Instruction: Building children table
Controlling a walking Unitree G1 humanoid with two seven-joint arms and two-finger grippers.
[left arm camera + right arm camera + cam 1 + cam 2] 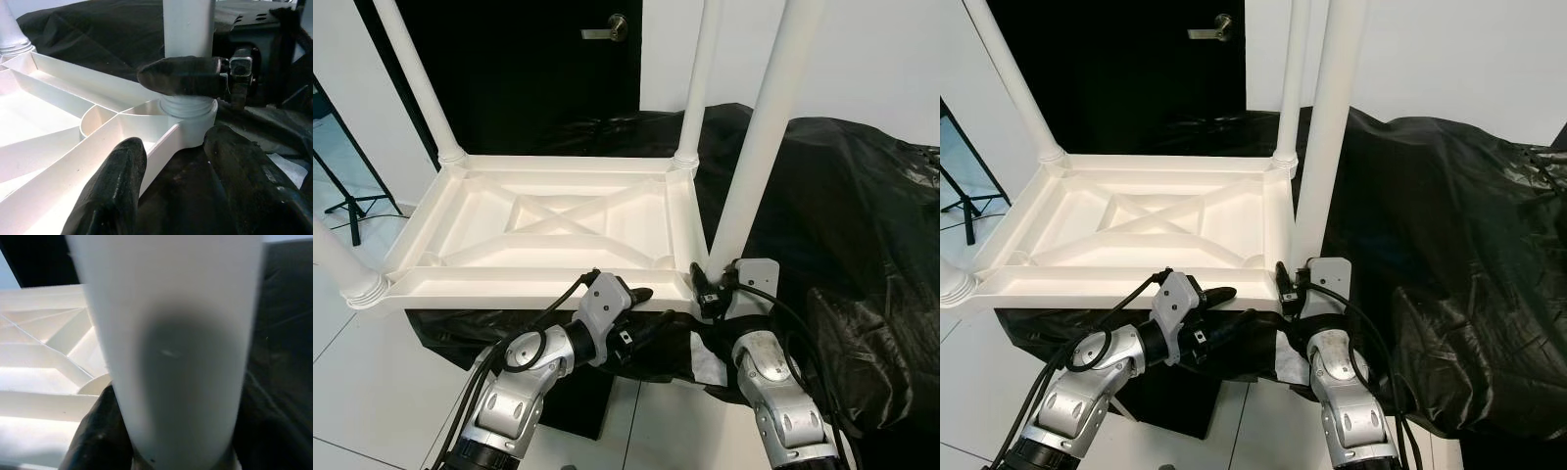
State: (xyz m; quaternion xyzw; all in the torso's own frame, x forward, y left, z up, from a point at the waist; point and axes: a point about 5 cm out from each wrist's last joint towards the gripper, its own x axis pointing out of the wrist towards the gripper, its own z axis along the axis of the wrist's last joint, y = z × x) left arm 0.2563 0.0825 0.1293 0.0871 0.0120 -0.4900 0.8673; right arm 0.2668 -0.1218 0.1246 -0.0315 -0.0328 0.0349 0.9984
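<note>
Right gripper (714, 290) clamps table leg (759, 137).

White plastic children's table (548, 225) lies upside down, ribbed underside up; four white legs (759, 137) stand upright at its corners.

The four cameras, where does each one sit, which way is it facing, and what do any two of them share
Left eye view: on the head, looking forward and down at the upturned white table top; both silver arms show, left gripper and right gripper at its near edge.
Right eye view: the same scene from the other eye.
Left wrist view: along its black fingers at the near right corner.
Right wrist view: pressed close to the near right leg, fingers either side.
Shared: both wrist views see that leg in its socket.
</note>
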